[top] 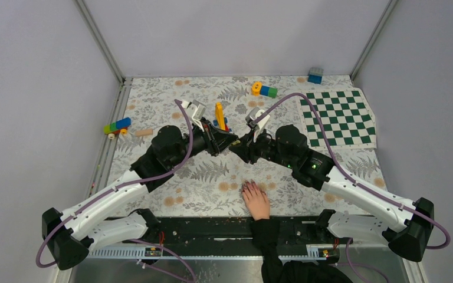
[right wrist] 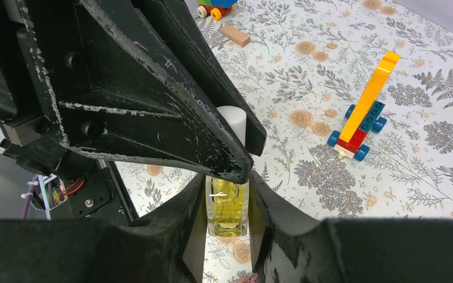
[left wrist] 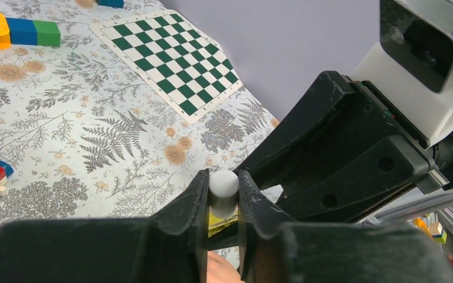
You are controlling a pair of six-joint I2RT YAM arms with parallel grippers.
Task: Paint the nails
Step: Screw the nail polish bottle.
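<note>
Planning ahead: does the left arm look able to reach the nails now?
Probably not yet: the left hand is shut on the white bottle cap, though nothing covers the nails.

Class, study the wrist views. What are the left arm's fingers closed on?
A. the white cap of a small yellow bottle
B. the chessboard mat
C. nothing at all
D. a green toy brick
A: the left fingers pinch the white cap from both sides, while the right fingers clamp the yellow bottle beneath it.
</note>
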